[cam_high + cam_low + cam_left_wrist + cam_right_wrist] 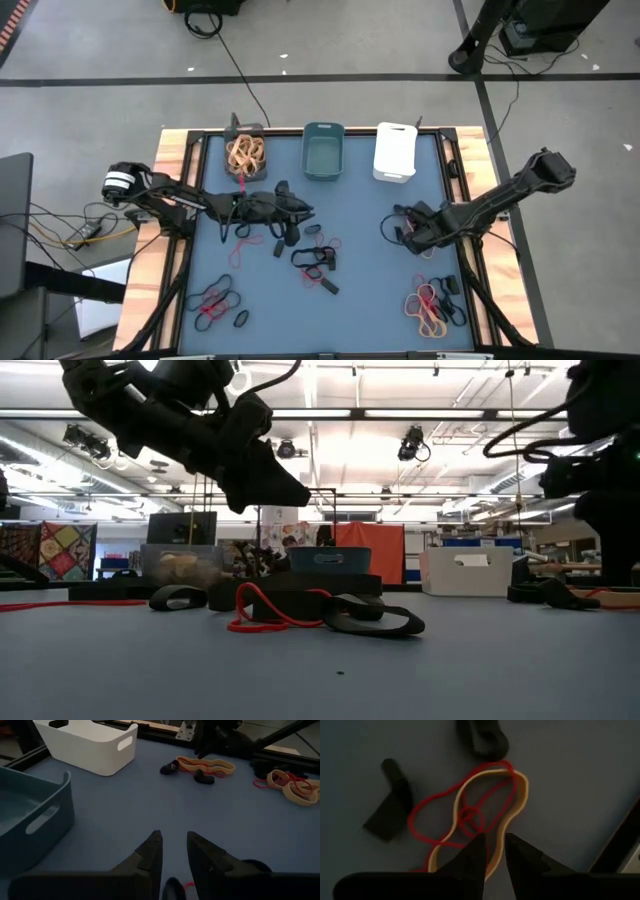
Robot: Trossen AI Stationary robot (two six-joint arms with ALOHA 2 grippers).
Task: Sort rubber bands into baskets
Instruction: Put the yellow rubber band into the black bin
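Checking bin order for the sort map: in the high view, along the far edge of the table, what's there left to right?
Dark grey basket holding tan rubber bands → empty teal basket → white basket.

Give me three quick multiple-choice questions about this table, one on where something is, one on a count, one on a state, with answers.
1. Where is the teal basket?
A. Between the other two
B. Far left
C. Front edge

2. How many baskets stand along the far edge?
A. Two
B. Three
C. Four

3. What is in the dark basket?
A. Nothing
B. Red bands
C. Tan bands

Answers: 1 A, the high view shows it between the dark one and the white basket. 2 B, three stand in a row. 3 C, tan rubber bands fill it.
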